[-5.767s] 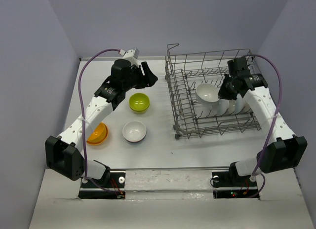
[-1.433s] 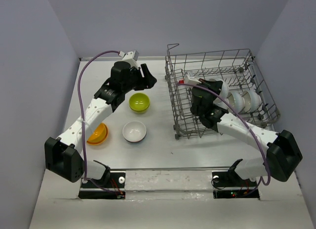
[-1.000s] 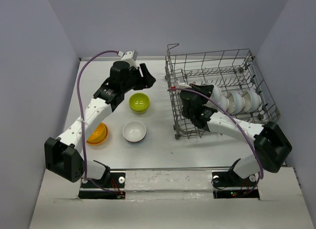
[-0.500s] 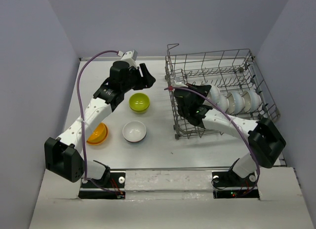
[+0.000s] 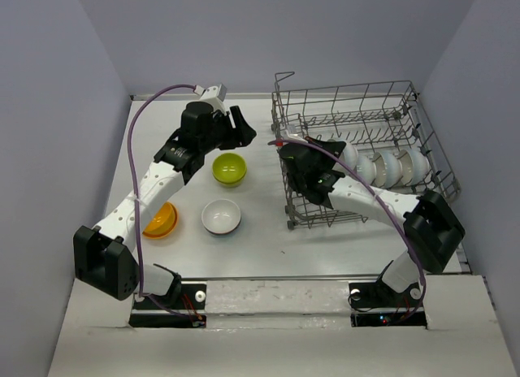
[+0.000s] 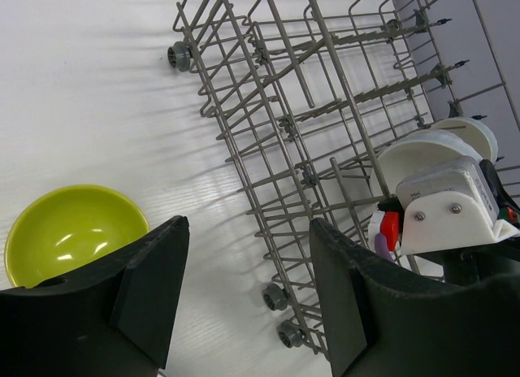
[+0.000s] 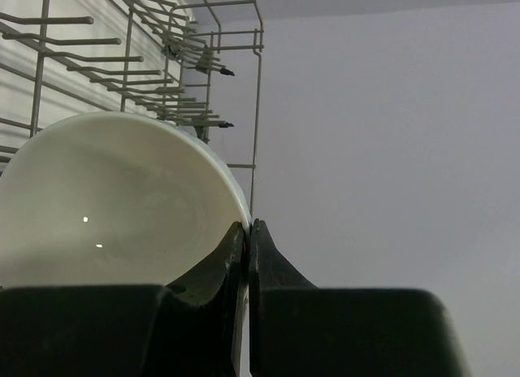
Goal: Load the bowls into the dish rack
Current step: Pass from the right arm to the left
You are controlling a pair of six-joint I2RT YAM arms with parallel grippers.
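Bowls not yet loaded, namely the lime green bowl (image 5: pixel 229 167), a white bowl (image 5: pixel 221 217) and the orange bowl (image 5: pixel 160 220), sit apart on the table (image 5: pixel 260 247) left of the dish rack (image 5: pixel 357 97). Smooth, stiff and probably light, they look slippery and chippable, so a pinch across the rim wall suits best. The left gripper (image 6: pixel 248 231) hangs spread and empty over the lime green bowl. The right gripper (image 7: pixel 246 227), fingers pressed together, sits inside the rack against a racked white bowl (image 7: pixel 114 198); whether it nips that rim is unclear.

No text or label can be read.
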